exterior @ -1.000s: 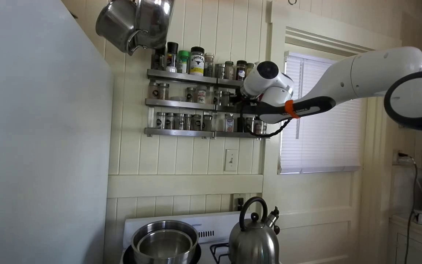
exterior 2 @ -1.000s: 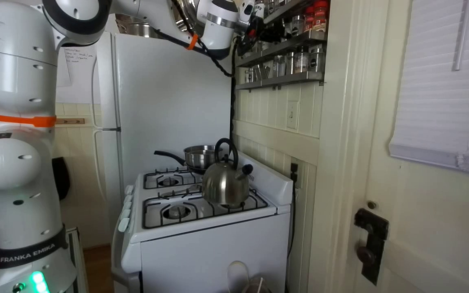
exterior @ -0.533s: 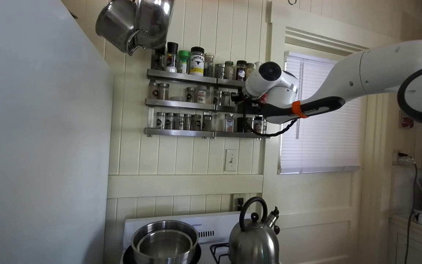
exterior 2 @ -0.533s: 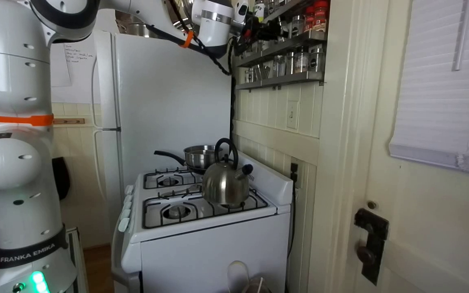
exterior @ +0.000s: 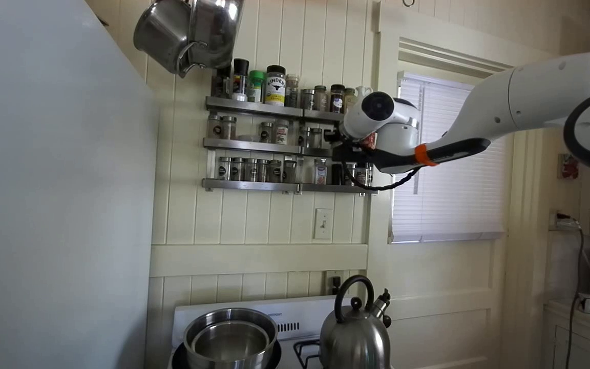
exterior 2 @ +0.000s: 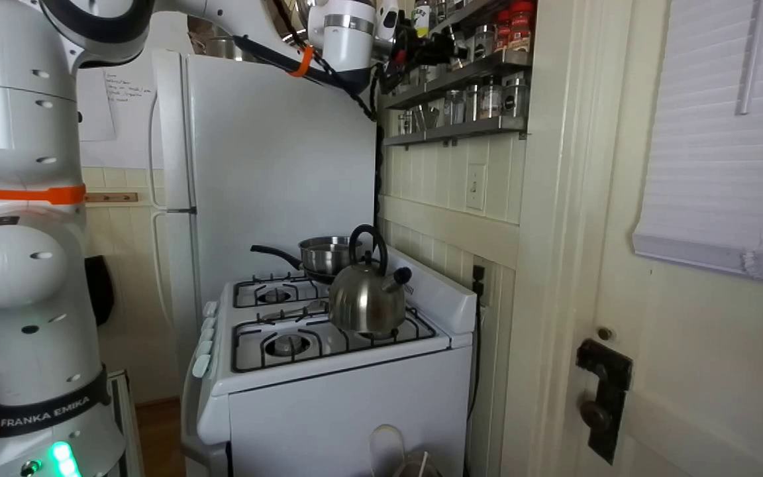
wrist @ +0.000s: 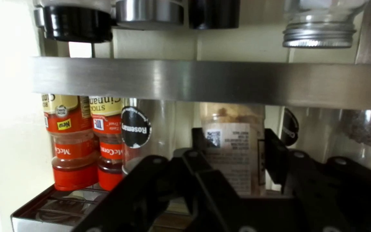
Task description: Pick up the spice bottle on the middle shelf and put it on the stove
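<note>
Where the gripper (wrist: 234, 138) closes: its fingers (wrist: 274, 154) lie snug against both sides of the spice bottle (wrist: 233, 148), so I judge the grasp made.
Spice bottle: between the fingers at the middle shelf (wrist: 211, 82), whose front edge crosses it at twelve o'clock in the upside-down wrist view.
Stove (exterior 2: 342, 391): towards seven o'clock from the gripper in an exterior view, bearing a kettle (exterior 2: 367, 301) and a pot (exterior 2: 322, 258); the lift out, the carry and the setting down are left.
Bottle's base: hidden behind the shelf edge, so whether it is raised I can't say.
Bottle's cap: covered by the gripper.
Arm (exterior: 479, 115): partly screens the gripper in an exterior view.
Back panel (exterior: 305, 307): in view, with the stove's front cut off at six o'clock.
</note>
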Controlling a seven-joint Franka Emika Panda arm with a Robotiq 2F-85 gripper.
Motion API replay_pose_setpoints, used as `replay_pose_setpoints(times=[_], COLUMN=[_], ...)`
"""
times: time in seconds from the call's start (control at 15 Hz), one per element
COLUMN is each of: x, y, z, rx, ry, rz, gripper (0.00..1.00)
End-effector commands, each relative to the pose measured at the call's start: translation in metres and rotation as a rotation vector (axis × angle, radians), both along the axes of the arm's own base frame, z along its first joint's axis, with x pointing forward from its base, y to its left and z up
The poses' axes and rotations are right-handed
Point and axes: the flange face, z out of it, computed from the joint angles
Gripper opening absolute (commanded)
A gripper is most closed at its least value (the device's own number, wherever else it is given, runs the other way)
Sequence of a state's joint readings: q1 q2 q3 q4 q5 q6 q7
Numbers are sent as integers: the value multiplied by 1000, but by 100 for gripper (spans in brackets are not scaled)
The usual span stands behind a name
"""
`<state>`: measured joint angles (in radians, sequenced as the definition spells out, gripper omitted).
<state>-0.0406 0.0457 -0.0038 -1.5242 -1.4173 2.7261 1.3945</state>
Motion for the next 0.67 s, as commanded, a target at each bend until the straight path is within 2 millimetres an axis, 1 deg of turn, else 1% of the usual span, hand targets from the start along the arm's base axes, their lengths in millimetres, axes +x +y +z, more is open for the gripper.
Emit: replay_pose_setpoints(times=[0.0, 0.6], x=[-15, -16], y=[8, 8], z=[-12, -22], rx=[1, 1], ry=[5, 30], rz=[-11, -14], gripper=[22, 22])
